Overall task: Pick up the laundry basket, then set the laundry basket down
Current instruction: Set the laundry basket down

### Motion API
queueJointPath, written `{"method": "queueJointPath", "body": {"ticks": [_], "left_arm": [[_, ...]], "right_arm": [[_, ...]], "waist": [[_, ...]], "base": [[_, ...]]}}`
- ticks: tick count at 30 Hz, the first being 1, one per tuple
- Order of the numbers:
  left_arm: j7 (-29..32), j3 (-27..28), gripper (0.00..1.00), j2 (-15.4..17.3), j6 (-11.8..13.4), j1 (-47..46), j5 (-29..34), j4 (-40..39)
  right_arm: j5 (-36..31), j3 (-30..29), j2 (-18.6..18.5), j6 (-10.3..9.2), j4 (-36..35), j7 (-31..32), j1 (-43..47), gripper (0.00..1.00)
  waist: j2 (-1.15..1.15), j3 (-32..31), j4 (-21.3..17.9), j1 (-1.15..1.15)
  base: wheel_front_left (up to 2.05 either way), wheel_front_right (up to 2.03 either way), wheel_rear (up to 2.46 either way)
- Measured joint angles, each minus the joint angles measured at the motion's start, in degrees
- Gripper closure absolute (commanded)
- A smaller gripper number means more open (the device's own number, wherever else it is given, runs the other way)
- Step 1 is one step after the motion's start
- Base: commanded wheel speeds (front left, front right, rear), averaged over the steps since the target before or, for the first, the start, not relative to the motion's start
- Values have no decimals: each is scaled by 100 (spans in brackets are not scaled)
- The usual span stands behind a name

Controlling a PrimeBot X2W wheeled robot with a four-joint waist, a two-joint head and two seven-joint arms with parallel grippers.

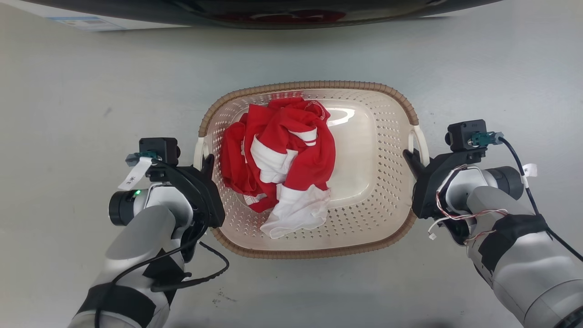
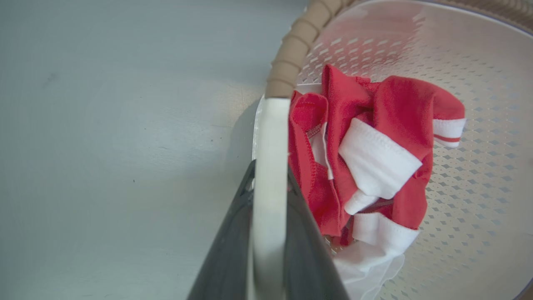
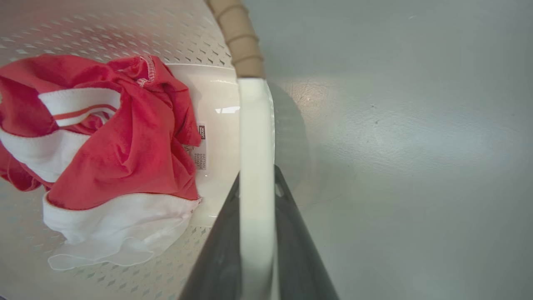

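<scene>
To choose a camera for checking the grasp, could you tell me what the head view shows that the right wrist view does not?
Head view: the whole laundry basket and the left gripper at its left handle. Right wrist view: a small printed label on the basket floor, and the right gripper with its jaws against both sides of the right handle. Both: the red and white garment, the brown rim, the grey floor.
</scene>
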Motion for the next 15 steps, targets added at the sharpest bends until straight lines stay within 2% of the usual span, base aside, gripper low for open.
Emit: {"method": "queueJointPath", "body": {"ticks": [3, 4, 5, 6, 8, 9, 15], "left_arm": [[62, -30, 100, 1, -1, 1, -89, -19], [99, -49, 100, 7, -1, 1, -113, -43], [123, -66, 100, 13, -1, 2, -131, -65], [144, -73, 100, 20, -1, 3, -154, -89], [198, -115, 25, 29, -2, 4, -253, -134], [200, -155, 0, 24, -10, 5, -294, -171], [236, -241, 0, -2, -49, 7, -391, -305]], "right_arm": [[0, 32, 3, 0, 22, -40, -32, 100], [1, 35, 4, 0, 23, -42, -40, 80], [0, 51, 3, 0, 24, -46, -46, 36], [0, 62, -1, 0, 22, -58, -47, 0], [1, 86, -1, 2, 5, -69, -47, 0], [1, 96, 0, 21, -2, -97, -47, 0], [24, 159, 1, 25, -67, -145, -57, 0]], "waist": [[0, 12, 0, 0], [0, 16, -2, 0], [0, 21, -3, 0], [0, 26, -4, 0], [0, 35, -6, 0], [0, 39, -5, 0], [0, 46, 11, 0]], "base": [[0, 0, 0], [0, 0, 0], [0, 0, 0], [0, 0, 0], [0, 0, 0], [0, 0, 0], [0, 0, 0]]}}
